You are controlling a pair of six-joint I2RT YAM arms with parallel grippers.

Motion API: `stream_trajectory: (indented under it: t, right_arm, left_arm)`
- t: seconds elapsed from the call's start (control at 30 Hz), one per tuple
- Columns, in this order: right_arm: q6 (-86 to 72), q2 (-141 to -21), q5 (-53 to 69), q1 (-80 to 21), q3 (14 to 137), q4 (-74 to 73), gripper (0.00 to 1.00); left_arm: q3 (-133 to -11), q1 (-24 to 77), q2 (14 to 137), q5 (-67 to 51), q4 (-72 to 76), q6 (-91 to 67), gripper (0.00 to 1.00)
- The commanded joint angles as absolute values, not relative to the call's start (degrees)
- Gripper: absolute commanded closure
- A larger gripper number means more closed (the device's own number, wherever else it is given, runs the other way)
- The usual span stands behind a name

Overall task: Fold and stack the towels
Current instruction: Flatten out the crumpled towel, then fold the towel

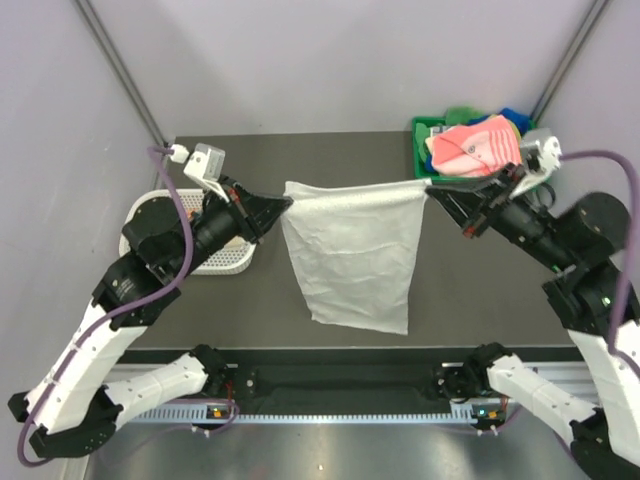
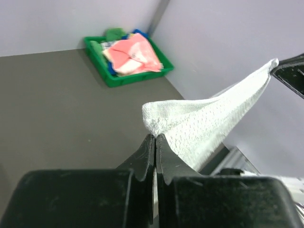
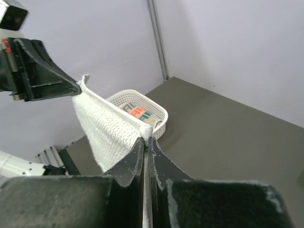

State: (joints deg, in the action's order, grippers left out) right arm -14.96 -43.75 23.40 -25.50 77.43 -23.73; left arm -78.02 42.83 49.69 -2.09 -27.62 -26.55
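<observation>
A plain grey-white towel (image 1: 355,255) hangs spread above the dark table, stretched between both grippers. My left gripper (image 1: 287,205) is shut on its upper left corner (image 2: 154,124). My right gripper (image 1: 430,187) is shut on its upper right corner (image 3: 146,130). The towel's lower edge hangs near the table's front. A pink towel (image 1: 472,147) lies on top of other towels in the green tray (image 1: 422,135) at the back right. A white towel with coloured letters (image 3: 137,112) lies in the white basket (image 1: 225,262) at the left.
The white perforated basket (image 3: 159,114) stands at the table's left edge, partly under my left arm. The green tray (image 2: 114,78) sits in the back right corner by the wall. Grey walls close in the table on three sides.
</observation>
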Motion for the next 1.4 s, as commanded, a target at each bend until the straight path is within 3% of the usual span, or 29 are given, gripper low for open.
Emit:
stream_trajectory:
  t: [0.0,0.1,0.27,0.37,0.7,1.07,1.37]
  right_arm:
    - [-12.49,-50.70,17.23,-25.14,78.75,-21.72,1.00]
    - [-11.78,-58.34,17.66,-23.74,77.96,-18.38,1.00]
    - [-13.80,-74.94,24.59,-17.50,78.57,-7.31,1.00]
    - [-14.23,-85.58,25.83,-14.60,81.90,-2.75,1.00]
    - [-16.26,-113.63,27.51,-9.76,99.74,2.29,1.00]
    - [-16.17,-113.12,26.80,-7.12,93.26,7.47,1.00]
    - [-15.64,-106.00,27.51,-6.94,81.84,11.60,1.00]
  left_arm:
    - [-79.80,42.10,54.22,10.01,-28.65,-26.28,1.00]
    - [-79.89,40.79,60.54,12.39,-26.11,-25.05,1.00]
    - [-79.28,25.45,75.37,0.28,-16.81,-28.03,1.00]
    - [-80.15,21.64,85.99,-3.78,-8.80,-27.51,1.00]
    - [-97.02,17.58,117.32,-11.25,2.02,-28.83,1.00]
    - [-100.11,17.14,121.20,-12.48,2.72,-26.98,1.00]
    - [-87.74,18.01,114.26,-16.00,7.91,-28.48,0.99]
